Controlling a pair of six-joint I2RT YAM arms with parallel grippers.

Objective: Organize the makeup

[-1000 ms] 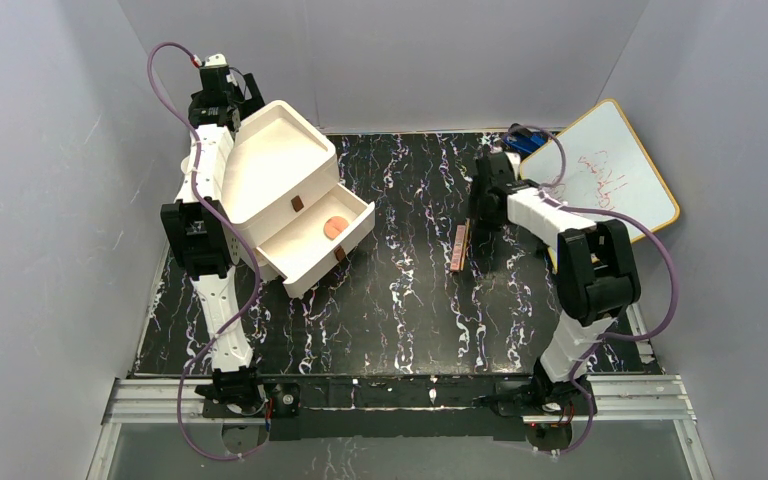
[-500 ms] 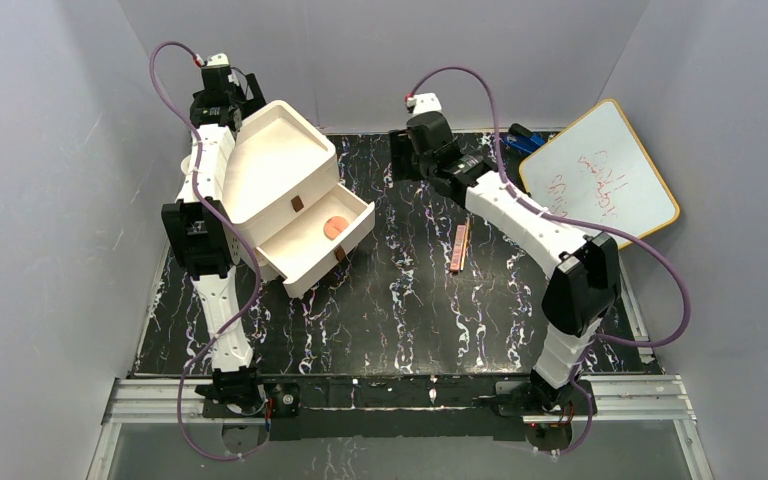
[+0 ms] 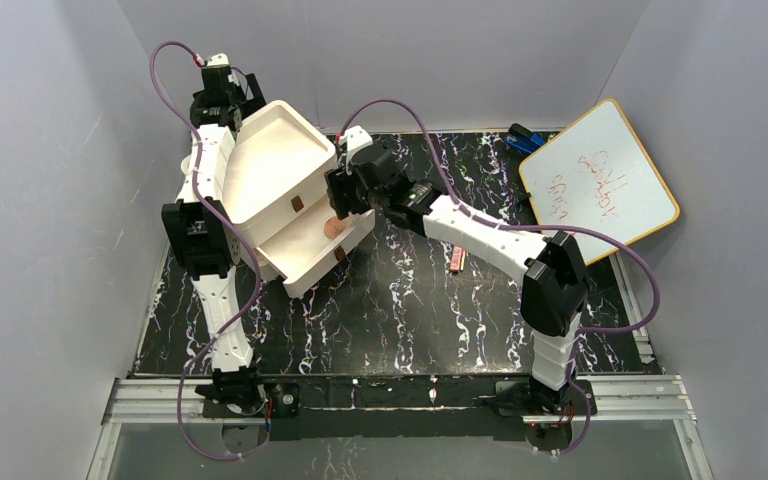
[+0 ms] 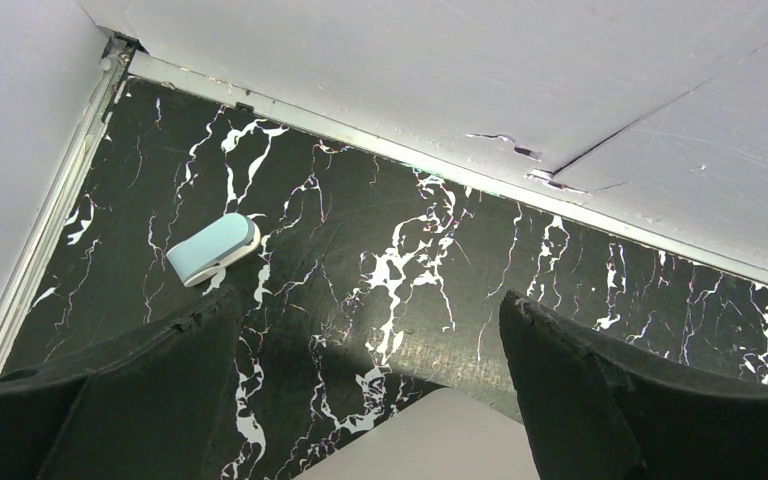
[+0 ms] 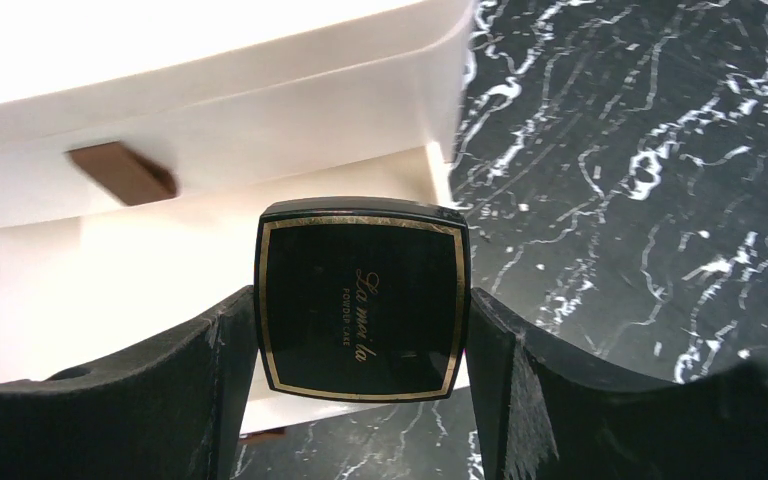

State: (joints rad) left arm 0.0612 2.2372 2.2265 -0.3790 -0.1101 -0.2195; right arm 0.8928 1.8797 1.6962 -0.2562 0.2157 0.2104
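The right arm stretches across the black, white-veined marble counter (image 3: 400, 310) to the white plastic two-drawer box (image 3: 280, 165) at the far left. The right gripper (image 5: 360, 325) is clamped on a small dark square compact (image 5: 360, 295) with a gold border and gold lettering on its lid, one finger pressed against each side. The compact hangs above the pulled-out lower drawer (image 3: 300, 262), near the drawer's right end, with a brown handle of the drawer above showing just behind it. In the drawer lies a round copper-brown disc (image 3: 334, 229), partly covered from above by the right gripper. A slim pink-brown stick (image 3: 457, 259) lies on the counter, well apart from the box and just beside the right forearm.

The left gripper (image 4: 370, 305) hangs behind the box at the far edge of the counter, its fingers spread wide with nothing between them. Beyond them a small pale-blue and white object (image 4: 213, 249) lies on the counter. A whiteboard with red writing (image 3: 600, 180) leans at the far right.
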